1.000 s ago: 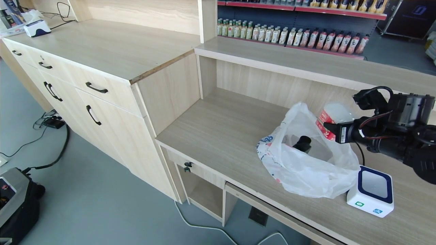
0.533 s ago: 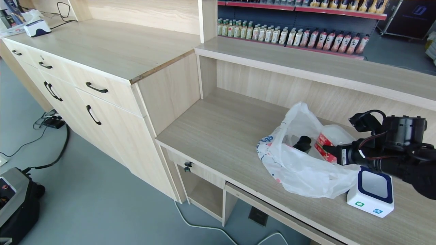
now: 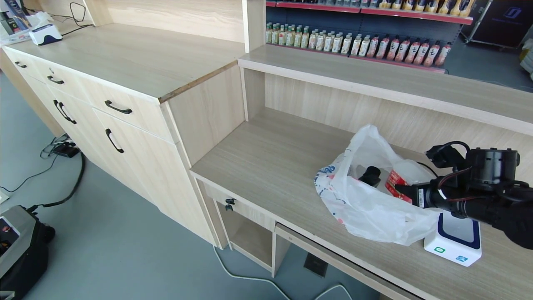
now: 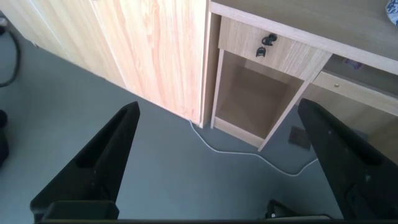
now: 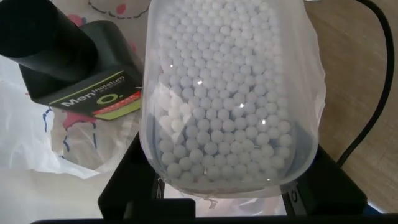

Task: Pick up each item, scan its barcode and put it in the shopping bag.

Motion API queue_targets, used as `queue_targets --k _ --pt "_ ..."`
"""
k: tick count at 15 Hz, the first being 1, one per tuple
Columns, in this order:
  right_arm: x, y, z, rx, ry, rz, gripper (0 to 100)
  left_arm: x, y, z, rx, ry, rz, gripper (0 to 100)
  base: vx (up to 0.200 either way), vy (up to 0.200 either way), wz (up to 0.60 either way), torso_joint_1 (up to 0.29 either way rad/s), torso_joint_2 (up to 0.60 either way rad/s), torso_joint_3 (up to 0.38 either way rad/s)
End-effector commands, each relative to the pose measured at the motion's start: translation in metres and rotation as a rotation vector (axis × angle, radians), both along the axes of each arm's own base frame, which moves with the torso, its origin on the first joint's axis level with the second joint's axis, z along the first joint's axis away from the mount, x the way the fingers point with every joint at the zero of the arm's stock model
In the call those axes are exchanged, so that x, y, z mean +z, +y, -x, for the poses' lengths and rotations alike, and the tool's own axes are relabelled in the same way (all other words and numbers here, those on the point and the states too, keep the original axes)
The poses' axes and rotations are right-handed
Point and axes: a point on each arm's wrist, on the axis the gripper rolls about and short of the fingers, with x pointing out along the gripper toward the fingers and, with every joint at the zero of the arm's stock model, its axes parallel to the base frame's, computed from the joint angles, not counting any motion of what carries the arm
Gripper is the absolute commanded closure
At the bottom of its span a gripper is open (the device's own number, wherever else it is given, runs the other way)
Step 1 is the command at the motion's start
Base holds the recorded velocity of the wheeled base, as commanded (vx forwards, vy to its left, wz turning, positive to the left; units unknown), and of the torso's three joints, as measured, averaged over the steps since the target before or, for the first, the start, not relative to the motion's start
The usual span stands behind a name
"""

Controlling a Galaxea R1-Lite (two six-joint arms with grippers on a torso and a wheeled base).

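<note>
The light wood bench (image 3: 283, 166) carries one thin white plastic shopping bag (image 3: 366, 208), which looks limp and likely to fold in at the mouth, so it is best entered from above. Just beside it stands one white box scanner with a dark-blue-rimmed window (image 3: 456, 239). One translucent plastic tub of small white beads with a red label (image 5: 230, 93) sits low in the bag's mouth, clamped round its body by the right pincer (image 3: 406, 191). It is probably light, with smooth walls that give a little, so a firm hold across the middle suits it. One black bottle with a dark cap (image 5: 68, 56) lies inside the bag next to it. The left pincer (image 4: 219, 109) hangs spread and empty over the floor.
</note>
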Motion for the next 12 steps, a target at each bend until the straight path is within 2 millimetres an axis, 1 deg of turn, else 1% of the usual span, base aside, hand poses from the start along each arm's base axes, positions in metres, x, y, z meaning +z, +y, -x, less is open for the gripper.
queue_targets --k 1,6,7,11,12 --pt "-0.002 0.000 0.000 0.002 0.007 0.000 100 0.000 0.000 0.000 0.000 0.000 0.000 0 0.000 0.000 0.00 0.000 0.00 0.000" --pt "-0.002 0.001 0.000 0.005 0.007 0.000 100 0.000 0.000 0.000 0.000 0.000 0.000 0 0.000 0.000 0.00 0.000 0.00 0.000" --pt "-0.001 0.001 0.000 0.005 0.004 0.000 0 0.000 0.000 0.000 0.000 0.000 0.000 0 0.000 0.000 0.00 0.000 0.00 0.000" --pt "0.004 0.001 0.001 0.018 -0.014 -0.006 0 0.000 0.000 0.000 0.000 0.000 0.000 0 0.000 0.000 0.00 0.000 0.00 0.000" --pt "0.013 0.001 0.002 0.022 -0.053 -0.002 0 0.000 0.000 0.000 0.000 0.000 0.000 0 0.000 0.000 0.00 0.000 0.00 0.000"
